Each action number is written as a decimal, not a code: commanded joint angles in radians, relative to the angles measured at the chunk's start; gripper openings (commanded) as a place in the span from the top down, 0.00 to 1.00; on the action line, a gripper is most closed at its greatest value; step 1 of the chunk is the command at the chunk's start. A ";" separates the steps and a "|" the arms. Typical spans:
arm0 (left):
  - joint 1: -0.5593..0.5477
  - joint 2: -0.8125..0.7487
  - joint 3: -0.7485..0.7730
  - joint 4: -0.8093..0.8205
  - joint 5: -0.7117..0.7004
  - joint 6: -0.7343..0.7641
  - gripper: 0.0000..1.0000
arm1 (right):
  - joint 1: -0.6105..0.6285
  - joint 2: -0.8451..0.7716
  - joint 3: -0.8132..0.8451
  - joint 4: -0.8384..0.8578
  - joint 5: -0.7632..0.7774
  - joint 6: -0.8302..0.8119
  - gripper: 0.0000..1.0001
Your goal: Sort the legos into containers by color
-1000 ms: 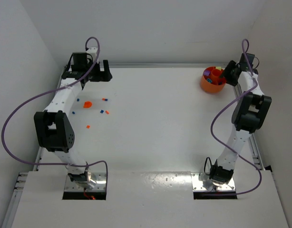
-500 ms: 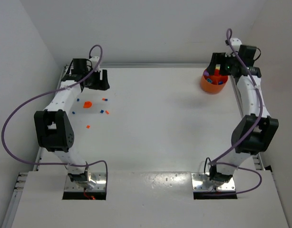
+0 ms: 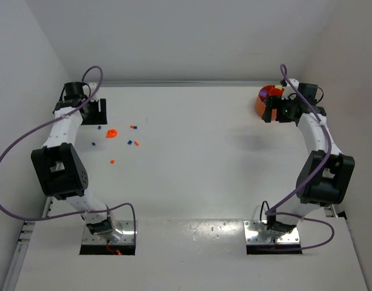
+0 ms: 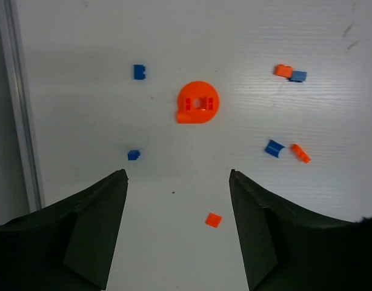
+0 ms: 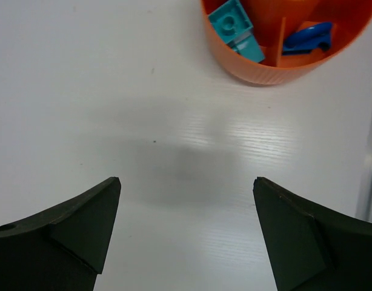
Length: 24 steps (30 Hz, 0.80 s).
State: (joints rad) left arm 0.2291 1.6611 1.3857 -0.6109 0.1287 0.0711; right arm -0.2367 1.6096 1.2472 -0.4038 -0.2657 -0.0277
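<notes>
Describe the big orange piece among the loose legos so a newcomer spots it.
At the left of the white table, tiny bricks lie scattered near the left claw. Among them sits the round orange lego: the only disc-shaped piece, with a centre hole, larger than the blue and orange bricks around it.

Nothing legible is showing in any view: no text, labels, brands or numbers are reading on the legos [image 4: 197, 103], orange bowl [image 5: 259, 73] or table [image 3: 198, 157].
</notes>
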 commanded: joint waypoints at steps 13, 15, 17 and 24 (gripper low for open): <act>0.024 0.332 0.314 -0.039 -0.098 0.021 0.41 | 0.040 0.045 0.054 0.065 -0.137 0.089 0.07; 0.024 0.365 0.326 -0.039 -0.112 0.021 0.41 | 0.040 0.059 0.064 0.094 -0.092 0.135 0.05; 0.024 0.377 0.326 -0.049 -0.121 0.021 0.42 | 0.050 0.087 0.076 0.094 -0.092 0.135 0.05; 0.033 0.474 0.366 -0.058 -0.184 0.007 0.57 | 0.059 0.138 0.118 0.049 -0.119 0.089 0.11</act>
State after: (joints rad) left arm 0.2516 2.1021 1.7115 -0.6590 -0.0200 0.0853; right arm -0.1856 1.7443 1.3132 -0.3706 -0.3782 0.0753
